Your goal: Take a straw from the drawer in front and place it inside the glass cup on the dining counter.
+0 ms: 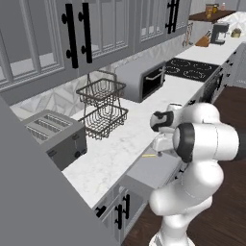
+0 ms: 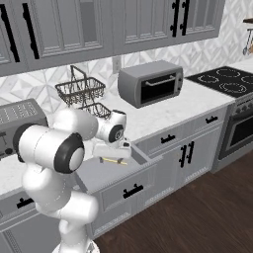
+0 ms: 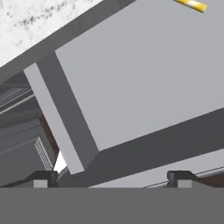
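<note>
The grey drawer point(image 2: 129, 173) stands pulled out below the marble worktop, its black bar handle facing the room. A thin yellow straw point(image 2: 113, 161) lies on the drawer floor near the back; it also shows as a yellow stick point(image 1: 150, 155) beside the white hand, and its tip is at the top edge of the hand view point(image 3: 192, 5). My gripper point(image 2: 112, 153) hangs just above the drawer, off to the side of the straw, pointing down. Its fingertips point(image 3: 41, 179) stand far apart, open, with nothing between them. The glass cup and the dining counter are out of view.
On the worktop stand a toaster point(image 1: 53, 137), a two-tier wire basket point(image 1: 102, 108) and a toaster oven point(image 2: 150, 83). A cooktop point(image 2: 225, 79) with an oven lies to the right. Grey cabinet doors point(image 2: 185, 153) sit beside the drawer, with dark wood floor point(image 2: 197, 212) in front.
</note>
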You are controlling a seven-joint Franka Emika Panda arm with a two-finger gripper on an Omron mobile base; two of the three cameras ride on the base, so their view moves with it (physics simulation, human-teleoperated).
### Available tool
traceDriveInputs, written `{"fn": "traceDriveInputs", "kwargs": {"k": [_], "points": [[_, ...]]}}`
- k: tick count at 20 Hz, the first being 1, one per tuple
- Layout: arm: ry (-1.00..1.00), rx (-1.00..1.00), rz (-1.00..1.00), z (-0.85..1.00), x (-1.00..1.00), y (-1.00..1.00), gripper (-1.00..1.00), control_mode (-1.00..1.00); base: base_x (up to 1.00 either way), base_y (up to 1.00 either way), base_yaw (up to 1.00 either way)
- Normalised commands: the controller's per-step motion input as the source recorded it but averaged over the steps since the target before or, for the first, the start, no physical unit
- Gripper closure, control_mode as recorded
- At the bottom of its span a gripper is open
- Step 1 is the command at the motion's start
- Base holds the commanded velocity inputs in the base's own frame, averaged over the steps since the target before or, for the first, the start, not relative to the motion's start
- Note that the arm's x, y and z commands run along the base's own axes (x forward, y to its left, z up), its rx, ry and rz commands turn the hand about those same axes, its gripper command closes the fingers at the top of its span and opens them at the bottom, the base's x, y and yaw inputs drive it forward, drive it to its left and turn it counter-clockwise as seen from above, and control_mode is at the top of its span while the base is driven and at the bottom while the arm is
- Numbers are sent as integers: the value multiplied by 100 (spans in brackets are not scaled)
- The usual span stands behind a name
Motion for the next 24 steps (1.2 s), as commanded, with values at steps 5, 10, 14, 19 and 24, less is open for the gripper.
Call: {"fn": "traceDriveInputs", "kwargs": {"k": [5,10,14,19,24], "points": [[0,0,12,-30,0,-15,-100,-100,0,0,0],[0,0,13,-26,6,-11,-100,-100,0,0,0],[0,0,13,-20,0,-13,-100,-100,0,0,0],[0,0,14,-32,0,-11,-100,-100,0,0,0],[0,0,12,-36,0,-5,-100,-100,0,0,0]]}}
